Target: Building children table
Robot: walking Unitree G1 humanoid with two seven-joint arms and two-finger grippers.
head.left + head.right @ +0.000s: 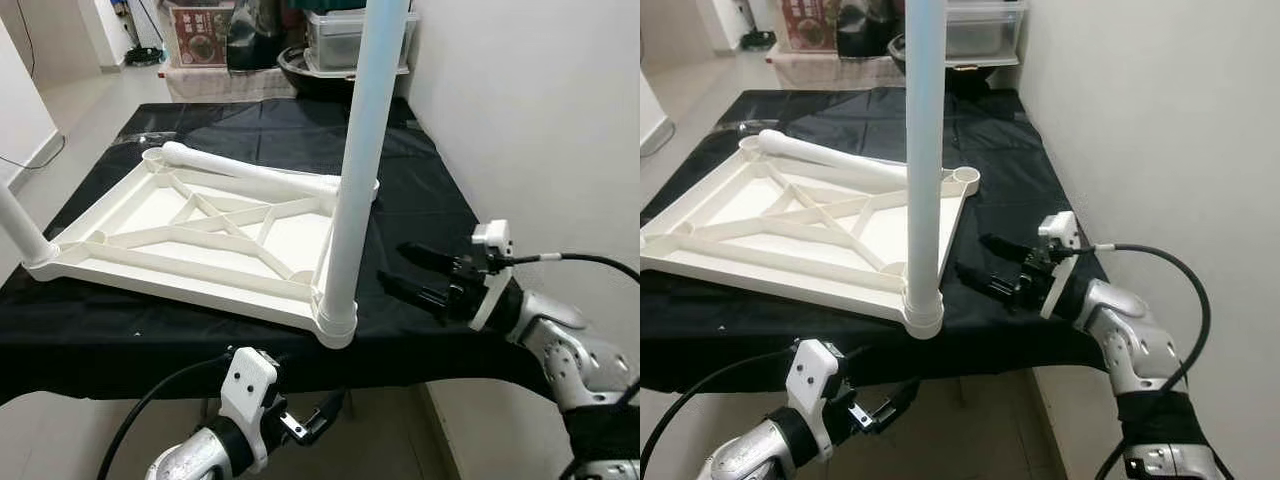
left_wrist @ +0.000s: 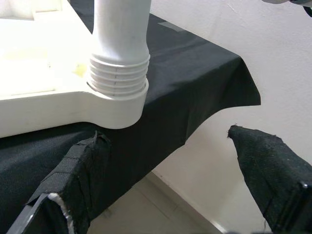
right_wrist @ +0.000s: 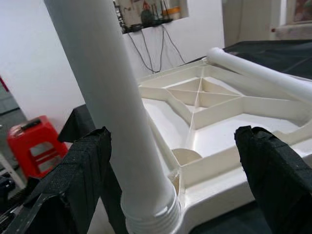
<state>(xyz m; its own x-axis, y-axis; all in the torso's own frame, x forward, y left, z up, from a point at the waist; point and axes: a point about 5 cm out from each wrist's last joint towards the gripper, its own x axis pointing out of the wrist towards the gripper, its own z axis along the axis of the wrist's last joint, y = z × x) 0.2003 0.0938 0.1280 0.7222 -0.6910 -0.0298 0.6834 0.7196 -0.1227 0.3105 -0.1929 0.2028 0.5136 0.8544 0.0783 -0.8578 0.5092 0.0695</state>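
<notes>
left pincer (image 1: 325,412), white tabletop (image 1: 190,235) (upside down), upright leg (image 1: 362,150)

White ribbed tabletop (image 1: 200,235) lies upside down, one leg (image 1: 355,160) upright in its near corner, another leg (image 1: 250,172) lying across it.

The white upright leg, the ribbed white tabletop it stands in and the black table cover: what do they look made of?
The white upright leg looks like smooth moulded plastic with a slight sheen; ridged threads ring its base. The ribbed white tabletop, lying upside down, appears to be the same plastic, with moulded cross-ribs and round corner sockets. The black table cover seems woven fabric: matte, creased, draping over the edge.
</notes>
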